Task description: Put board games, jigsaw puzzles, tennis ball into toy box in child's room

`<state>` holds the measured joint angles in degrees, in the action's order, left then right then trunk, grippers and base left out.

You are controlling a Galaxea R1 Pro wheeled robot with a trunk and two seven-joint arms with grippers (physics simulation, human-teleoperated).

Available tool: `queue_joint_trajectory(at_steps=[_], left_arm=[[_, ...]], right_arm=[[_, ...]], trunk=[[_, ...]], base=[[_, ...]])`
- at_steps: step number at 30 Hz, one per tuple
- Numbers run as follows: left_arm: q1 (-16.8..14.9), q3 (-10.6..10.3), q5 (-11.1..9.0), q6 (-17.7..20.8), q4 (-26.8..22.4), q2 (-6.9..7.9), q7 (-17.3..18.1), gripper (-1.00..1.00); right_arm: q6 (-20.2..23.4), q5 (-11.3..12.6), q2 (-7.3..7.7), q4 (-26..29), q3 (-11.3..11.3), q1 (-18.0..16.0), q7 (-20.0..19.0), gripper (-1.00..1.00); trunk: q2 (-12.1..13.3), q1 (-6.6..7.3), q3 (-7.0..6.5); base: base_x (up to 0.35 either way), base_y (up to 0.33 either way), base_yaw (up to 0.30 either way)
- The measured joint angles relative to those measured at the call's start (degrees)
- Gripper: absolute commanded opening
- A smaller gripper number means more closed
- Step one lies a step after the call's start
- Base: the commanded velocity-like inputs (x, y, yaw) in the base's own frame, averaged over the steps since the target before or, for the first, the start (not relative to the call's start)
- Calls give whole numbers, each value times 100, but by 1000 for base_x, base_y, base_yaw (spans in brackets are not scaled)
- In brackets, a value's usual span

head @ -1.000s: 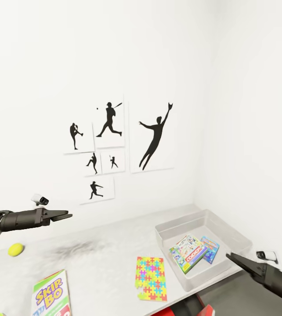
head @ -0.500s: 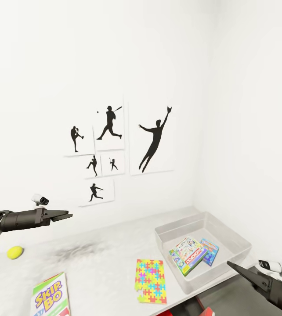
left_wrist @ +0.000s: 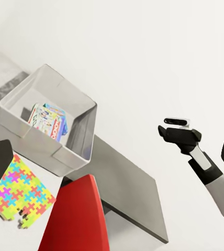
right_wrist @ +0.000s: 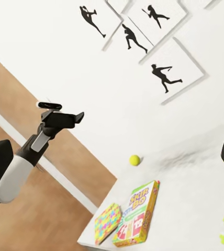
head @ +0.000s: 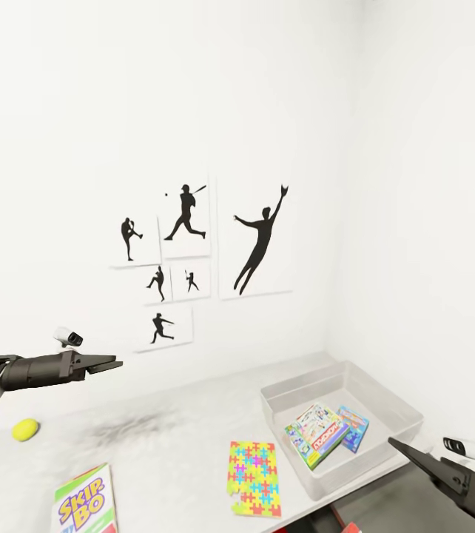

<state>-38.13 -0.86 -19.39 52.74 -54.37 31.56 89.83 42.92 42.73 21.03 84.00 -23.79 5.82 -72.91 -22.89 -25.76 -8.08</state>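
Toys lie scattered on the light grey desk (head: pixel 178 451) below the black sports-silhouette posters (head: pixel 200 259). The toy box (head: pixel 408 418) sits at the desk's 3 o'clock end and already holds a MONOPOLY box (head: pixel 315 435) with a smaller blue box (head: pixel 354 428) touching it. One jigsaw puzzle (head: pixel 254 477) lies flat at 6 o'clock, near the box's wall; the right wrist view shows a second puzzle (right_wrist: pixel 107 222) just beside the SKIP-BO box (head: pixel 83 505) at the far end. The tennis ball (head: pixel 25 428) rests at 9 o'clock, under the left gripper (head: pixel 108 363).

Both arms hang above the desk, carrying nothing. The left gripper's fingers look wide open, though I cannot tell for sure; the right gripper (head: pixel 400 446) sits at 4 o'clock, its state equally unclear.

The puzzle is probably thin, light and somewhat bendy, so a pinch across an overhanging edge should serve best. The ball is light and will likely roll; clasp it across its middle. The card box is stiff; take it by a long edge.
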Motion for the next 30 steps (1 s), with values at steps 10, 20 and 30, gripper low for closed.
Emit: queue_joint_trajectory(at_steps=[10,20,30], left_arm=[[0,-1,21,-2,0,-9,0,100],[0,-1,39,-34,2,-19,0,100],[0,2,37,-43,1,-18,1,100]], right_arm=[[-18,-58,-135,-9,-21,-33,-5,100],[-21,-69,-159,2,-35,-47,-10,100],[-25,-62,-162,0,-40,-49,-15,100]], trunk=[[0,0,-84],[0,0,-167],[1,-1,-238]], base=[[0,0,0],[0,0,0],[-38,16,30]])
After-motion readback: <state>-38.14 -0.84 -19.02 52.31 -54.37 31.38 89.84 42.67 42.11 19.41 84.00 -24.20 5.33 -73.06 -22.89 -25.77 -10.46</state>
